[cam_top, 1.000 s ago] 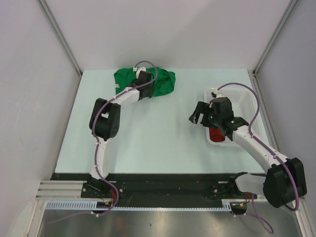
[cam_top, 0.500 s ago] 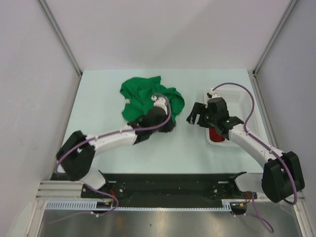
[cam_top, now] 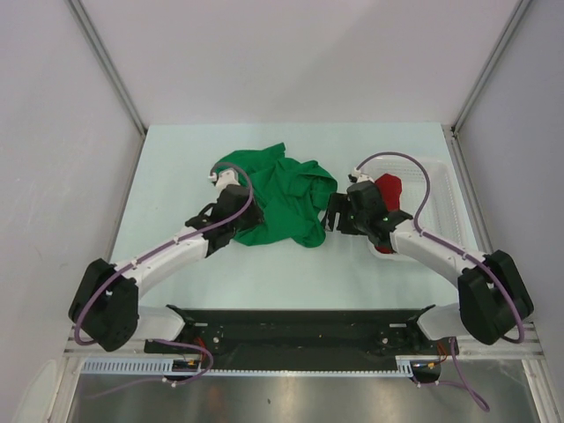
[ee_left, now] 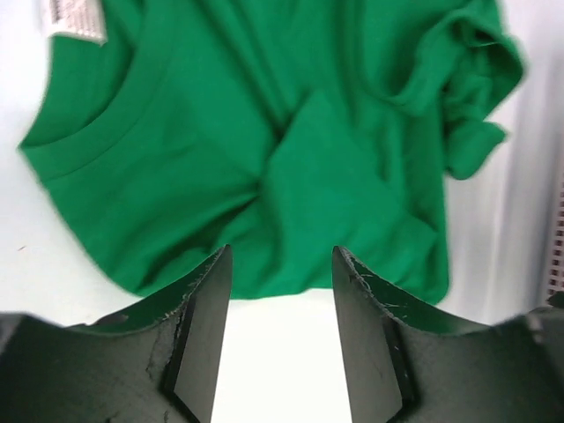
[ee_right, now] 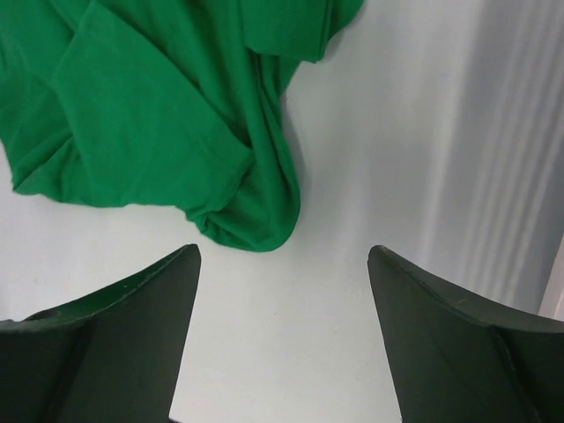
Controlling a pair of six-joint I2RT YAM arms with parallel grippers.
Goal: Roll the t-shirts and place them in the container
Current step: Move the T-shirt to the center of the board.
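Note:
The green t-shirt (cam_top: 286, 201) lies crumpled and partly spread in the middle of the table, its white neck label (ee_left: 75, 19) at its far left. My left gripper (cam_top: 236, 211) is at the shirt's left near edge, open, with only bare table between its fingers (ee_left: 201, 317); the cloth (ee_left: 264, 159) starts just beyond the tips. My right gripper (cam_top: 335, 215) hovers at the shirt's right edge, open wide and holding nothing, with a rounded fold of the shirt (ee_right: 256, 225) just ahead. The red t-shirt (cam_top: 388, 188) sits in the basket behind the right wrist.
The white mesh basket (cam_top: 441, 189) stands at the right side of the table, close to the right arm's forearm. Grey walls and metal posts close in the table on three sides. The arms' black base rail (cam_top: 291, 328) runs along the near edge.
The left arm swung down and right, pulling the green t-shirt from the back toward the middle, then opened and let go of it. The right gripper moved left to the shirt's edge.

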